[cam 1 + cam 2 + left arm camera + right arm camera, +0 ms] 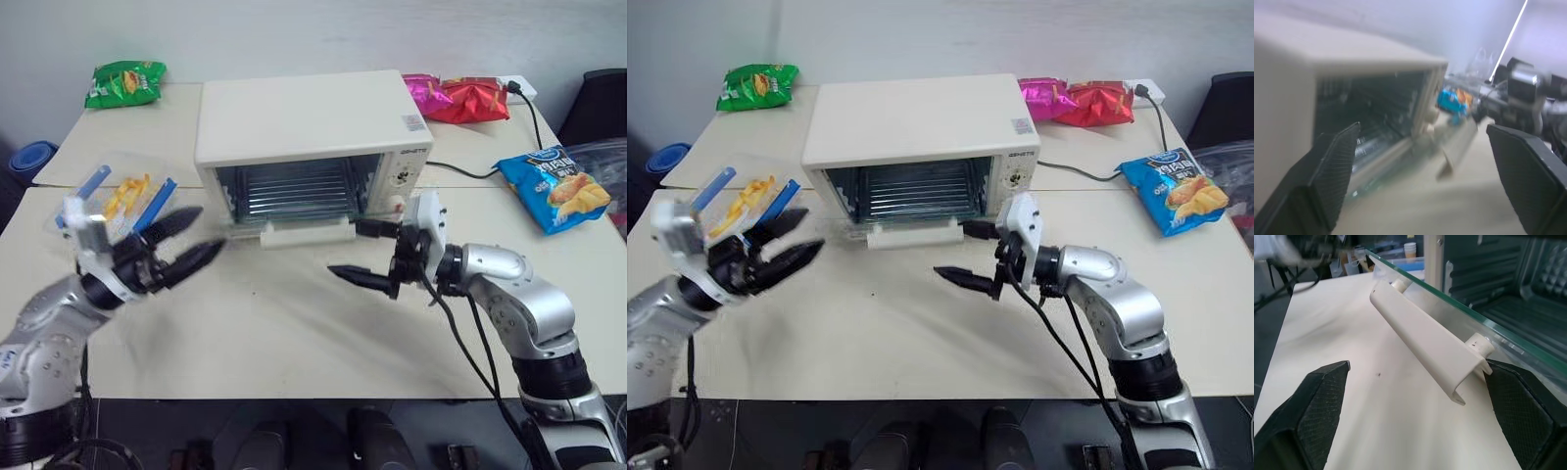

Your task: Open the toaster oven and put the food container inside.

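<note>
The cream-white toaster oven [304, 122] stands at the middle of the table with its glass door only partly folded down and its white bar handle [306, 233] toward me; the wire rack shows inside. On the table to its left lies the food container [122, 196], clear with blue clips and yellow fries. My left gripper [206, 230] hovers open just in front of the container, pointing toward the oven, with nothing between its fingers. My right gripper [348, 250] is open too, beside the handle's right end; the handle [1425, 340] lies between its spread fingers without being gripped.
A green snack bag [125, 83] lies at the back left, pink and red bags [460, 98] at the back right, and a blue bag [556, 188] on the right. A black power cord [460, 171] runs from the oven's right side. The table's front has free room.
</note>
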Robot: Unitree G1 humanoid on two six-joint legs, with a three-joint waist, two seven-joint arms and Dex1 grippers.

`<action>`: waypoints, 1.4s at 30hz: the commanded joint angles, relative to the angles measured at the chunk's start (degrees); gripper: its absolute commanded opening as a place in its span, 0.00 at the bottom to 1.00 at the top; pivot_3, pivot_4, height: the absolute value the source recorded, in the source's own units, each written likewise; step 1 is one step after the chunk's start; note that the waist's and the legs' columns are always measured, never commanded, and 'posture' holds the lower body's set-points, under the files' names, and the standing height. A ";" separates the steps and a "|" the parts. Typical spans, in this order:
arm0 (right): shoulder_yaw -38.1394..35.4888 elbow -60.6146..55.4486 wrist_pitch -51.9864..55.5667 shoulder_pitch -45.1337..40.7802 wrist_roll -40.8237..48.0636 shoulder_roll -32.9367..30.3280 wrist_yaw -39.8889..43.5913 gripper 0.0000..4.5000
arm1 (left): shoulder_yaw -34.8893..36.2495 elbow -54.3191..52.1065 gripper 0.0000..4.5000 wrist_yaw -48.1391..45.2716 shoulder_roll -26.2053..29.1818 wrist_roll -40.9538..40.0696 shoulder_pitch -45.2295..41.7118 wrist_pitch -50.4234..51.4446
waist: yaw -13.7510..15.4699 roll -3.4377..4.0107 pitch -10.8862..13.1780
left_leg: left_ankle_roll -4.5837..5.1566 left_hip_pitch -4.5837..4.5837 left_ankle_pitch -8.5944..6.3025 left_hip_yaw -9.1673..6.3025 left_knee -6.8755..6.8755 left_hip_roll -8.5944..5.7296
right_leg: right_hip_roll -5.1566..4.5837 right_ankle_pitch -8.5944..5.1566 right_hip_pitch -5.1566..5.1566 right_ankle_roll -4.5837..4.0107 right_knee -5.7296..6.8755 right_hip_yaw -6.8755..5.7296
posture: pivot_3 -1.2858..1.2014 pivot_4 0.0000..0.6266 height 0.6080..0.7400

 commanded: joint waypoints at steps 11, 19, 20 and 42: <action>-0.01 -1.74 -6.34 2.21 -2.80 0.37 -0.19 1.00 | -15.19 21.71 0.08 -6.58 -3.01 18.78 -15.95 -11.39 | 0.67 -0.01 0.00 | -0.01 -0.02 0.00 -0.17 0.15 -0.15 | 0.05 0.00 -0.07 0.01 0.22 -0.15 | 0.52 0.24 1.00; -8.94 -5.38 -10.07 16.82 -2.24 -2.08 -2.84 1.00 | -18.17 25.99 0.00 -12.21 -4.80 22.99 -18.32 -15.50 | 0.60 -0.03 0.00 | -0.03 -0.03 -0.02 -0.25 0.16 -0.14 | 0.12 0.01 -0.10 0.01 0.33 -0.19 | 0.52 0.24 1.00; -11.37 -5.95 -11.23 20.52 -2.21 -2.56 -2.76 1.00 | -19.04 25.79 0.00 -13.15 -4.70 24.01 -17.79 -16.20 | 0.86 -0.03 0.00 | -0.03 -0.04 -0.03 -0.26 0.14 -0.14 | 0.12 0.01 -0.10 0.02 0.31 -0.19 | 0.52 0.24 1.00; -13.48 -0.57 -24.73 16.96 -0.06 5.37 -3.00 1.00 | 1.74 5.49 0.39 9.53 -14.29 18.64 12.30 -19.44 | 1.49 -0.02 0.00 | -0.18 0.14 -0.15 -0.50 0.39 -0.02 | 0.49 0.08 -0.12 -0.03 0.31 0.24 | 0.52 0.24 1.00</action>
